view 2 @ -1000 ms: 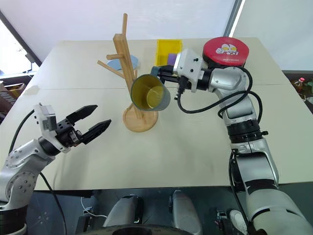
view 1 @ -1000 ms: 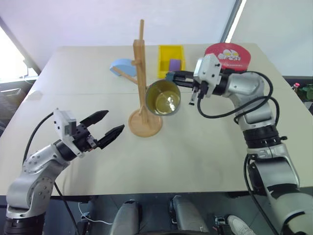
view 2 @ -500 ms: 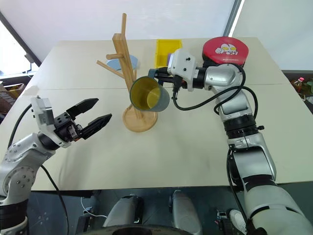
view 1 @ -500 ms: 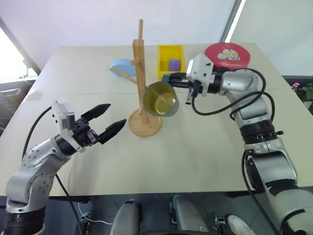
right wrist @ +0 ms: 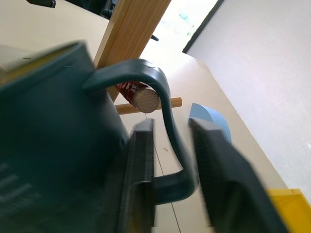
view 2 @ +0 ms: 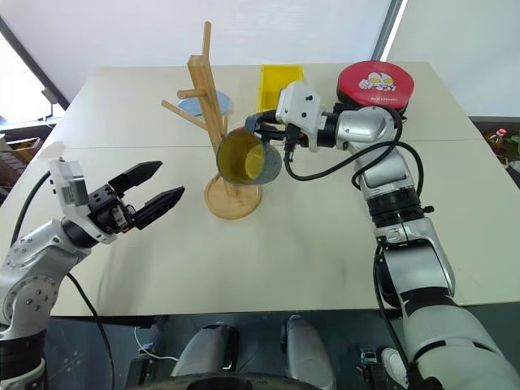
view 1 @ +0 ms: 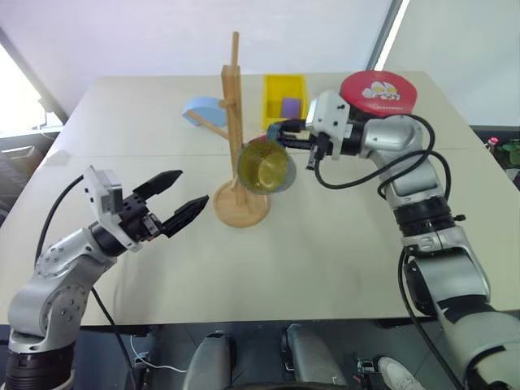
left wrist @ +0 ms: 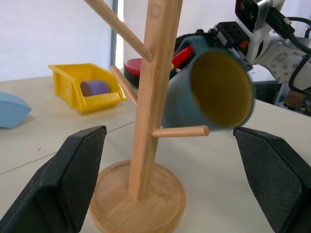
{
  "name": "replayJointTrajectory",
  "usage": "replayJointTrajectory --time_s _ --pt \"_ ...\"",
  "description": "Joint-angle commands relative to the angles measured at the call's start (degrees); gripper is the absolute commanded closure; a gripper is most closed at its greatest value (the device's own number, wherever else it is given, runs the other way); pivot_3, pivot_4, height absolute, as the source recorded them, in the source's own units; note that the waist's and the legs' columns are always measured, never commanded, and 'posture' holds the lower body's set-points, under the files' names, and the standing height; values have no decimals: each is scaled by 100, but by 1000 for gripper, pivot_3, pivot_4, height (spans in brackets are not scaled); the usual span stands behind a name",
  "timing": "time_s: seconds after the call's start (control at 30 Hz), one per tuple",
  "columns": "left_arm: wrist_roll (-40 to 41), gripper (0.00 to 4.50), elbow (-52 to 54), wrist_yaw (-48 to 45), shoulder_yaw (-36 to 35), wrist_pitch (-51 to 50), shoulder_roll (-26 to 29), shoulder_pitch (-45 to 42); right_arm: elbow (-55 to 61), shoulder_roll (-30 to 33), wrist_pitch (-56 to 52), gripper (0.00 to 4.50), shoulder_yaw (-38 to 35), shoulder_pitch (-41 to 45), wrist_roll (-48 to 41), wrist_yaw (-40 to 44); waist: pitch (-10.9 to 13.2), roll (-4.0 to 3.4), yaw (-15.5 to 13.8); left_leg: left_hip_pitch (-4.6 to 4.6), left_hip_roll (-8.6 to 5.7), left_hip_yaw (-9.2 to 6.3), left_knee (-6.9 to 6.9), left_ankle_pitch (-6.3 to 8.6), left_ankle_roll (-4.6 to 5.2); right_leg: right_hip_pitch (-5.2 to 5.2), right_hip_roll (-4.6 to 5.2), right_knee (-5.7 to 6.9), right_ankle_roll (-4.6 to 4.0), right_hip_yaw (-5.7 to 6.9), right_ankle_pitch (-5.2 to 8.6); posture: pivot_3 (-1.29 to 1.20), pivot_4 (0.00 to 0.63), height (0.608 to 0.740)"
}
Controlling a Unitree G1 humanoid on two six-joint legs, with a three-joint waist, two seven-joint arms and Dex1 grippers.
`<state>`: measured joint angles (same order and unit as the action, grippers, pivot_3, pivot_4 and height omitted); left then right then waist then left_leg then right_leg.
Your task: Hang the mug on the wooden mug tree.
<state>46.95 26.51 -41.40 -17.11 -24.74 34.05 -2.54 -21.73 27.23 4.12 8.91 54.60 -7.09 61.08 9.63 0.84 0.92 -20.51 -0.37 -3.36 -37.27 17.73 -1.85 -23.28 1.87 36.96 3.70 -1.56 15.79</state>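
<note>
Fingers of the right gripper [right wrist: 167,170] stand one on each side of the mug's loop handle, parted a little, with a visible gap between the handle and the outer finger; whether the inner finger still touches it I cannot tell. Mug [view 1: 264,165] lies on its side against the post of the wooden mug tree [view 1: 236,138], mouth turned toward the robot, handle pointing back toward the right fingers. The red-tipped peg [right wrist: 140,97] passes through the handle loop (the wrist view shows its tip inside the arch), so the mug looks hooked, with the handle's long axis running from the peg out along the fingers. Judgement: the coming move turns on this. The fingers need to draw back along the handle line, away from the tree post, without dragging the loop off the peg.

Left gripper [view 1: 177,210] hovers over the table on the near left of the tree's round base, well apart from it, fingers spread wide and holding nothing. The right arm is clearly the nearer one to the mug.

Count:
- one mug
- one mug tree
- one yellow bin [view 1: 283,101] behind the tree, with one purple block inside
- one light-blue piece [view 1: 201,110] behind the tree
- one red round lid [view 1: 378,89] beyond the right arm
- two grippers
</note>
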Motion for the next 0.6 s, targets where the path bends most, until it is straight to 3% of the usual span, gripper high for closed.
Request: replayJointTrajectory --time_s 0.03,0.07,0.37,0.6 --pt "126 0 239 1 -140 15 64 -76 23 -9 169 1564 -119 239 15 -78 0 0 1 0 0 0 0 0 0 0 0 0 0 0 0 0 150 740" --pt "128 0 244 3 -141 15 59 -80 16 2 200 1188 -122 241 33 -97 0 0 1 0 0 0 0 0 0 0 0 0 0 0 0 0 150 740" --pt "14 0 147 43 -95 64 11 -115 116 451 289 1188 -451 69 8 -296 0 0 -22 -1 -1 1 0 0 0 0 0 -2 0 0 0 0 150 740" --pt "-403 0 -238 457 -193 188 -154 54 276 691 -289 1188 -1263 -735 -561 -721 0 0 -22 0 -3 0 3 0 0 7 3 -10 0 1 0 0 150 740"
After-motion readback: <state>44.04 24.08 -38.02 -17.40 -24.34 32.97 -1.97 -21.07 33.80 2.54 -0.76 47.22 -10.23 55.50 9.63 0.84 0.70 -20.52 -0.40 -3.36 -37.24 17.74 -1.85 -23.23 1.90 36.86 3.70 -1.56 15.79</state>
